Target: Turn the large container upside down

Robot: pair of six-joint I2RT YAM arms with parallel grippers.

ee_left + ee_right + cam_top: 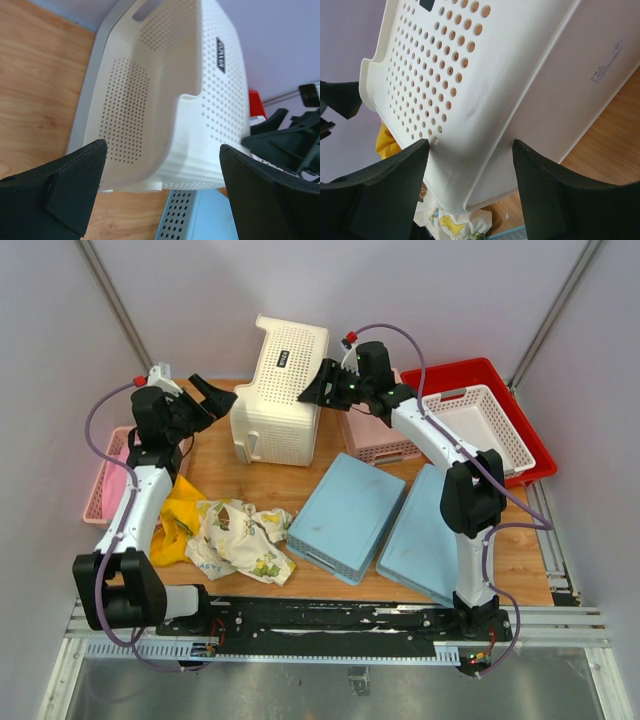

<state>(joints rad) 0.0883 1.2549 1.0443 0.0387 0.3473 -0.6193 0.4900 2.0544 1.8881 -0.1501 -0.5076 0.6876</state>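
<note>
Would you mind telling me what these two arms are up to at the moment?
Both arms are working on the large container, a cream tub at the back of the table. It lies on its side, its opening facing the left claw and its base facing the right claw. Both claws are open: the right has the tub's edge between its fingers, the left sits just off the rim. The tub is not yet upside down.

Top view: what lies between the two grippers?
Only the container lies between the open left gripper and the open right gripper. The top view shows this.
</note>
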